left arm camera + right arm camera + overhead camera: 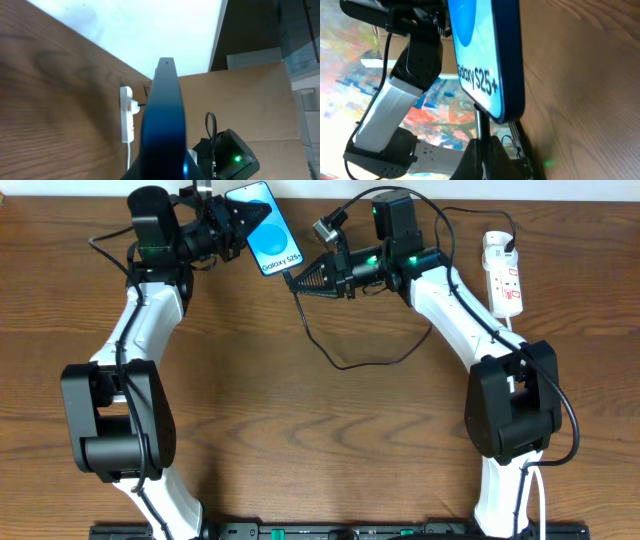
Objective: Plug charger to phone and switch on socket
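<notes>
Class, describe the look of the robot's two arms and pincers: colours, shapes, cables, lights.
The left arm and right arm both have white links joined by black joint housings. Thin black cables run along them. The left pincer and right pincer are black and triangular. Green lights glow near the right wrist.

There was one phone [264, 225]. One charger [345, 365] trailed just below it, and one socket [503, 275] lay well to its right, with one white cord [129, 157]. There were two grippers: the left gripper [243, 222] at the phone's left side and the right gripper [297, 280] at its lower end. One table [330, 450] lay beneath the phone.
</notes>
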You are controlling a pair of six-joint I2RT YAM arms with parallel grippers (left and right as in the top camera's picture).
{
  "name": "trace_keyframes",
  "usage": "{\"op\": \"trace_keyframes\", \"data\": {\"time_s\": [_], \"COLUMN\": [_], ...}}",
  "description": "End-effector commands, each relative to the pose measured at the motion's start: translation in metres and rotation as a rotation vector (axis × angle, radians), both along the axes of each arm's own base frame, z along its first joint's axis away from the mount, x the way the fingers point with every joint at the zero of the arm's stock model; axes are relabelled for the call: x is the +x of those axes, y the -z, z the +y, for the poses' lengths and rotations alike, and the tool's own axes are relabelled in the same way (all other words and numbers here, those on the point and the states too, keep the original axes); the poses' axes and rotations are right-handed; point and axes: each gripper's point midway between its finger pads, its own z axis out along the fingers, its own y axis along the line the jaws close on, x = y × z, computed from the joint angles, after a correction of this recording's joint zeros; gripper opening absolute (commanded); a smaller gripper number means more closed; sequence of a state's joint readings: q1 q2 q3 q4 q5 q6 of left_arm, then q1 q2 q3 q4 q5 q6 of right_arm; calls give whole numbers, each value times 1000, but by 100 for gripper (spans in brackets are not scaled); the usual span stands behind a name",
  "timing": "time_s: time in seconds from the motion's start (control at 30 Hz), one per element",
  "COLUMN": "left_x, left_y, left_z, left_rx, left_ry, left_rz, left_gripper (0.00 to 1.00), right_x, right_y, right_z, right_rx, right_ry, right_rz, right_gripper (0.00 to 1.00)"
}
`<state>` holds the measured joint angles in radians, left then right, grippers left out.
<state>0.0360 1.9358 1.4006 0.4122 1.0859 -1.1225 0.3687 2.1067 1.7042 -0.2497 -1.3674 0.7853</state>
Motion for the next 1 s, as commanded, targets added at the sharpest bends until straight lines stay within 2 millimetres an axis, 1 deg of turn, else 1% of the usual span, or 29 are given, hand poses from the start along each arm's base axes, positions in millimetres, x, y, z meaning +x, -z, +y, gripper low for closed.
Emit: {"op": "trace_keyframes", "data": {"time_s": [0.0,0.23,0.53,0.67,0.87,0.97], "left_x": [-19,-20,-24,-27,-31,-33], "left_y": [-8,-8,-8,-8,-8,-9], "left_z": [-22,-22,-25,-30,-40,-43], "left_rx": [9,8,2,0,-2,-4], "left_ry": [127,130,155,172,199,210], "left_rz": [-49,-45,-43,-43,-42,-43], "left_gripper": [7,7,7,7,8,7], "right_x": [14,15,23,27,38,42], "right_y": [3,4,9,9,2,5], "right_z": [-4,-4,-5,-4,-2,0], "right_rx": [-29,-36,-66,-72,-57,-57], "right_ry": [62,72,116,138,176,188], "right_rz": [-15,-18,-12,-14,-33,-29], "right_gripper": [1,1,1,1,1,1]}}
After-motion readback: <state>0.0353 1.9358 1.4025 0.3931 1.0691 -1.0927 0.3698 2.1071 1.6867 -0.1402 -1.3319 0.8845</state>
